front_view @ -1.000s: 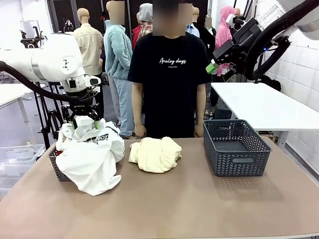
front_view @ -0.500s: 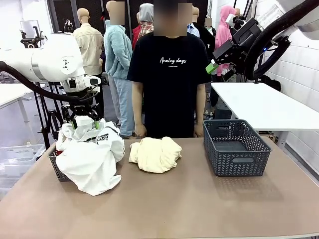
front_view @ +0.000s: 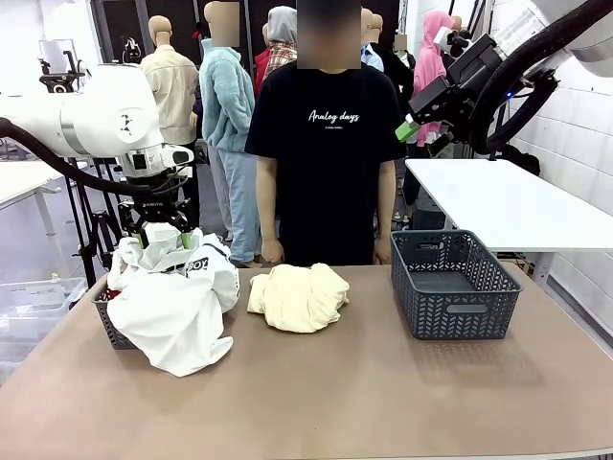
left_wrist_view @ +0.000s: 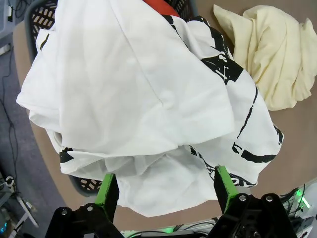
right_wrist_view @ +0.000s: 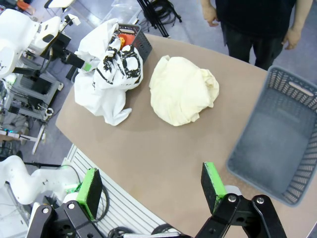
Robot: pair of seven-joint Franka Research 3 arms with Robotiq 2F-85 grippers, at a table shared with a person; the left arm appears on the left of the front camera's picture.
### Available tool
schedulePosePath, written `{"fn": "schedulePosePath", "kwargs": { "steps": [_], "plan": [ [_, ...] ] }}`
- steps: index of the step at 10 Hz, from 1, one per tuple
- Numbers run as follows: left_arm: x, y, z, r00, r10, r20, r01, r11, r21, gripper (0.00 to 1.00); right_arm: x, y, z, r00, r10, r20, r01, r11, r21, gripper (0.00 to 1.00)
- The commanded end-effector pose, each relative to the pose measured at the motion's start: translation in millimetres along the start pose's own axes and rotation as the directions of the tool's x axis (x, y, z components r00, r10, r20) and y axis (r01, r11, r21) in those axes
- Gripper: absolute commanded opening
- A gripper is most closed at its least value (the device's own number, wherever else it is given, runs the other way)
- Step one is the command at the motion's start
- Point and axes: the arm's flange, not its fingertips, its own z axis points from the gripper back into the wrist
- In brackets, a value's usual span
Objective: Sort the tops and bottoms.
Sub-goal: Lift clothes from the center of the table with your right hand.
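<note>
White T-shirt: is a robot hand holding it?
No. The left gripper is open just above the white T-shirt, gripping nothing. The right gripper is open too, high up.

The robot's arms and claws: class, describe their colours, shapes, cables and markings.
Both arms are white with rounded joints. The left arm trails a thick black cable; so does the right arm. Each ends in a black claw with green pads: the left claw and the right claw. The left claw's body bears small white lettering.
</note>
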Motion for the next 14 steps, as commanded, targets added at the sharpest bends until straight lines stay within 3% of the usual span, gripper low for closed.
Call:
{"fn": "schedulePosePath", "kwargs": {
  "steps": [1, 3, 5, 7, 8, 10, 11, 13, 14],
  "plan": [
    [0.0, 0.0, 0.0, 1.0, 0.0, 0.0, 0.0, 1.0, 0.0, 1.0, -0.6, 0.9, 0.0, 1.0, -0.008, -0.008, 0.008, 1.0, -0.011, 1.0],
    [-20.1, -16.9, 66.0, 0.983, -0.063, 0.172, 0.056, 0.997, 0.045, 1.0, -0.6, 0.9, 0.0, 1.0, -0.008, -0.008, 0.008, 1.0, -0.011, 1.0],
    [-38.8, -23.7, 107.8, 0.955, -0.139, 0.263, 0.136, 0.99, 0.032, 1.0, -0.6, 0.9, 0.0, 1.0, -0.008, -0.008, 0.008, 1.0, -0.011, 1.0],
    [-73.0, -38.0, 144.6, 0.915, -0.301, 0.269, 0.326, 0.944, -0.053, 1.0, -0.6, 0.9, 0.0, 1.0, -0.008, -0.008, 0.008, 1.0, -0.011, 1.0],
    [-85.8, -32.8, 151.2, 0.906, -0.307, 0.29, 0.345, 0.934, -0.09, 1.0, -0.6, 0.9, 0.0, 1.0, -0.008, -0.008, 0.008, 1.0, -0.011, 1.0],
    [-113.5, -18.3, 150.5, 0.878, -0.235, 0.418, 0.314, 0.94, -0.131, 1.0, -0.6, 0.9, 0.0, 1.0, -0.008, -0.008, 0.008, 1.0, -0.011, 1.0],
    [-123.3, -9.0, 152.0, 0.873, -0.162, 0.461, 0.238, 0.965, -0.112, 1.0, -0.6, 0.9, 0.0, 1.0, -0.008, -0.008, 0.008, 1.0, -0.011, 1.0],
    [-134.7, -3.7, 154.1, 0.851, -0.216, 0.479, 0.291, 0.952, -0.089, 1.0, -0.6, 0.9, 0.0, 1.0, -0.008, -0.008, 0.008, 1.0, -0.011, 1.0],
    [-130.7, -4.0, 153.0, 0.872, -0.177, 0.456, 0.236, 0.969, -0.075, 1.0, -0.6, 0.9, 0.0, 1.0, -0.008, -0.008, 0.008, 1.0, -0.011, 1.0]
  ]
}}
